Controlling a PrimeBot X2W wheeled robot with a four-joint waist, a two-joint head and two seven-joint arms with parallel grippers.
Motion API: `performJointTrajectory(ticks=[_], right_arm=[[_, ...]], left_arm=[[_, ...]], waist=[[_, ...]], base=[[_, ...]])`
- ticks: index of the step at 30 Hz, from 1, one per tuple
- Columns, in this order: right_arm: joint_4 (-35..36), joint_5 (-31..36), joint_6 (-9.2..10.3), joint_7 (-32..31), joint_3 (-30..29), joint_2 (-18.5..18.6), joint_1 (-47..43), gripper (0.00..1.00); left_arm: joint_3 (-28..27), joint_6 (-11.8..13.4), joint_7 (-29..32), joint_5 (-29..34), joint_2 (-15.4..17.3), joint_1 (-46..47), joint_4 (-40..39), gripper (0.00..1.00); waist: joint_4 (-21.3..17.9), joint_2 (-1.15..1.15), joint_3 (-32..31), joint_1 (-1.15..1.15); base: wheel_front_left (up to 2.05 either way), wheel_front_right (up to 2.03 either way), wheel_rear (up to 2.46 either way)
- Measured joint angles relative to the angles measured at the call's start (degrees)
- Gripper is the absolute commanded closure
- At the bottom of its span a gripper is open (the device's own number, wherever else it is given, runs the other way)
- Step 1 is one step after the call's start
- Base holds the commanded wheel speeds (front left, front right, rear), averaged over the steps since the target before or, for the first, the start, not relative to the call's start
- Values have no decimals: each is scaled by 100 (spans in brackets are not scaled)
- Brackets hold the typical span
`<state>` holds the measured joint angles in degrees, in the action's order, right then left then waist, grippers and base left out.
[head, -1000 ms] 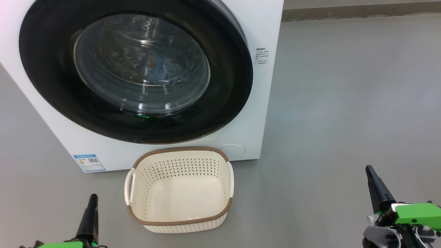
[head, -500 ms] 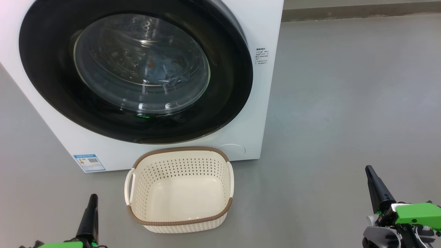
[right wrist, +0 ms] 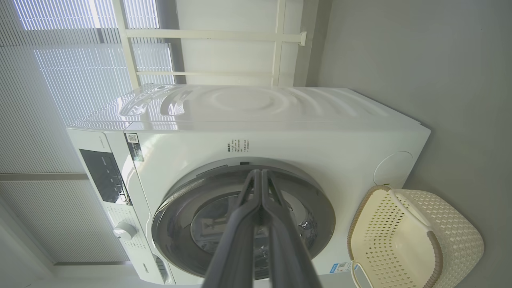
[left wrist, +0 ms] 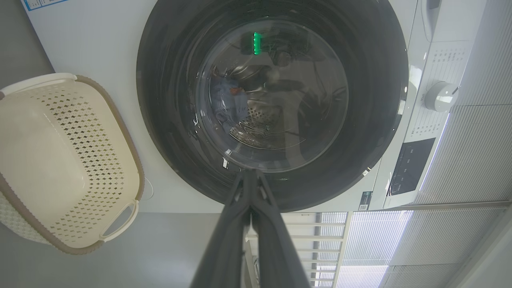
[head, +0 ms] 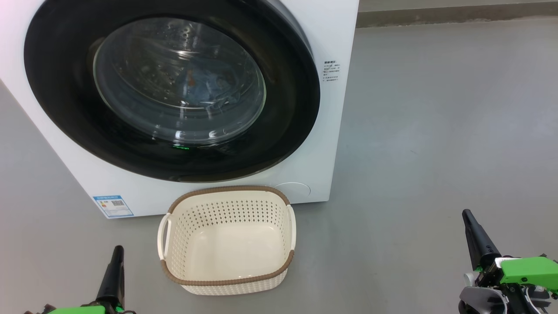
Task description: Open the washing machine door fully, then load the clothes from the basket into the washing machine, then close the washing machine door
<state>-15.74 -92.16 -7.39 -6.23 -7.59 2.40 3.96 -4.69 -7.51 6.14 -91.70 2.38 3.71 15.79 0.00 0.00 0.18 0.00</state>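
Head view: basket (head: 226,213) stands before door (head: 56,87); left end effector (head: 117,253), right end effector (head: 467,216) closed

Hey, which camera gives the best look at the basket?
The head view: the basket sits whole and centred, open top toward the camera, empty. The left wrist view cuts it off at the frame's left edge; the right wrist view crops it at the bottom.
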Motion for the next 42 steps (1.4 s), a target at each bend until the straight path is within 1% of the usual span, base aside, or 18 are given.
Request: performJointTrajectory(ticks=[42], right_arm=[[0, 0, 0, 0, -2, -1, 2, 100]], left_arm=[[-1, 0, 0, 0, 0, 1, 0, 100]], waist=[[0, 0, 0, 0]], base=[[0, 0, 0]])
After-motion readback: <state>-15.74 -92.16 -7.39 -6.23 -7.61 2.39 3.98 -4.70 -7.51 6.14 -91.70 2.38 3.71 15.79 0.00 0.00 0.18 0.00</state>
